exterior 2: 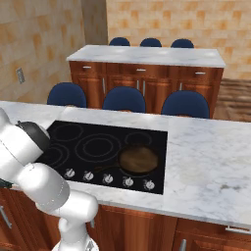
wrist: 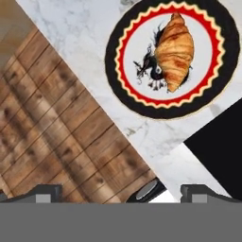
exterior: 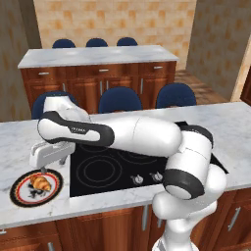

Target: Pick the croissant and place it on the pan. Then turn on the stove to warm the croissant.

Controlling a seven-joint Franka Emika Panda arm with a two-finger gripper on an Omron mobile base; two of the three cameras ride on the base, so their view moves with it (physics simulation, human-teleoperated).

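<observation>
croissant (wrist: 175, 49): golden-brown, ridged, flaky-looking crust with a slight sheen
plate (wrist: 219, 75): smooth, glazed-looking, white with red-and-black rim
pan (exterior 2: 138, 159): dark brown, smooth, dull sheen inside
stove (exterior 2: 100, 147): flat black glass, glossy, thin grey rings
knobs (exterior 2: 108, 179): silver, metallic, shiny
counter (exterior: 14, 142): white marble, grey veins, polished
cabinets (exterior: 108, 228): reddish-brown wood, smooth, metal handles
floor (wrist: 56, 132): wood planks, visible grain, matt
chairs (exterior: 120, 99): blue, matt

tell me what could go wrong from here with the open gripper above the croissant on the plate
1. The open two-finger gripper hovers above the golden-brown ridged croissant; a descent off-centre could strike the round white plate with the red-and-black rim or nudge the pastry.
2. The small dark round pan sits across the black glass stove, so a weak grip might drop the croissant during the carry.
</observation>
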